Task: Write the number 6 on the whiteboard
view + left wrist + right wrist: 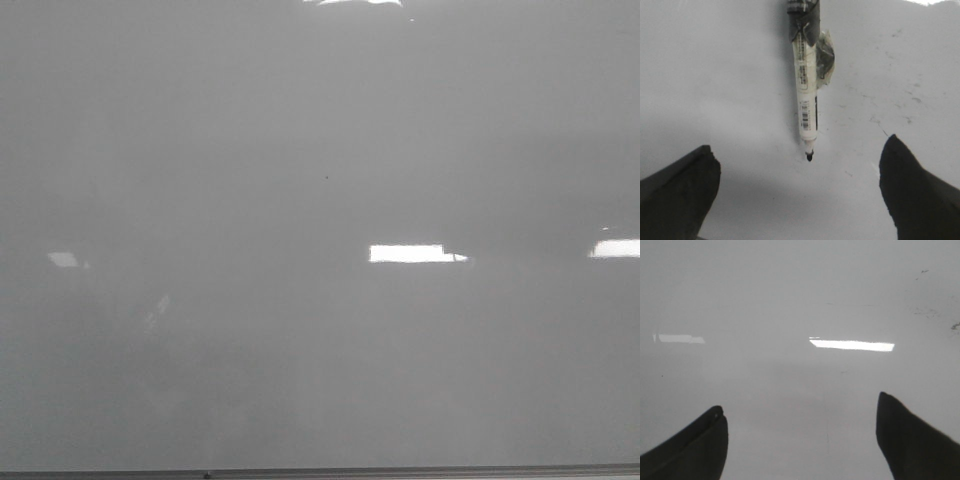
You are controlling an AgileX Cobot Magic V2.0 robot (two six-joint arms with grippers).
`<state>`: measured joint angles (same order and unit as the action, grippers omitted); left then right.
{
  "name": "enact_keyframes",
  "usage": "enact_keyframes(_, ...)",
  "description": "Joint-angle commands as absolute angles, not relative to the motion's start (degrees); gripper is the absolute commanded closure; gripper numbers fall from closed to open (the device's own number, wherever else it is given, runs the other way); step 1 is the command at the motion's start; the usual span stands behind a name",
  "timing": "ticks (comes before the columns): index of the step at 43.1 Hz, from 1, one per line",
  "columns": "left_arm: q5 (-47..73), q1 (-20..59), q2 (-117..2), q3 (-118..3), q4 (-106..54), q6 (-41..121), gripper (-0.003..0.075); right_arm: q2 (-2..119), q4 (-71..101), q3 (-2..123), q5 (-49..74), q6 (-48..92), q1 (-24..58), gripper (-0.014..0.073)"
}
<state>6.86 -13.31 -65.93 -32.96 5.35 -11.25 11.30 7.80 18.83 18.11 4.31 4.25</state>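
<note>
- We see the whiteboard (pixel 320 330) filling the front view, its thin grey frame edge along the bottom; it bears only a tiny dark speck (pixel 327 179) just above centre.
- In the left wrist view, a white marker (pixel 807 95) lies on the table, upper centre, black tip toward the left gripper (pixel 800 192), whose fingers are spread.
- The right gripper (pixel 800 440) is spread too, over bare board.
</note>
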Motion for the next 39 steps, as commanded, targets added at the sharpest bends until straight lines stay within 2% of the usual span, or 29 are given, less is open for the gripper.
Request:
enact_keyframes(1,-0.85,-13.32,-70.72,-36.18,4.83,-11.47,0.0102,12.41,7.12,20.8,13.68,4.61,3.95,-0.003)
enact_keyframes(16,-11.0,-13.32,-83.36,-39.74,7.85,-11.33,0.0106,12.41,7.12,20.8,13.87,4.61,3.95,-0.003)
enact_keyframes(20,-13.11,-13.32,-84.6,-39.74,7.83,-11.33,0.0148,12.41,7.12,20.8,13.87,4.61,3.95,-0.003)
enact_keyframes(24,-14.26,-13.32,-84.93,-39.74,7.83,-11.33,0.0223,12.41,7.12,20.8,13.87,4.61,3.95,-0.003)
enact_keyframes(39,-9.57,-13.19,-83.69,-39.74,7.83,-11.33,0.0623,12.41,7.12,20.8,13.87,4.61,3.95,-0.003)
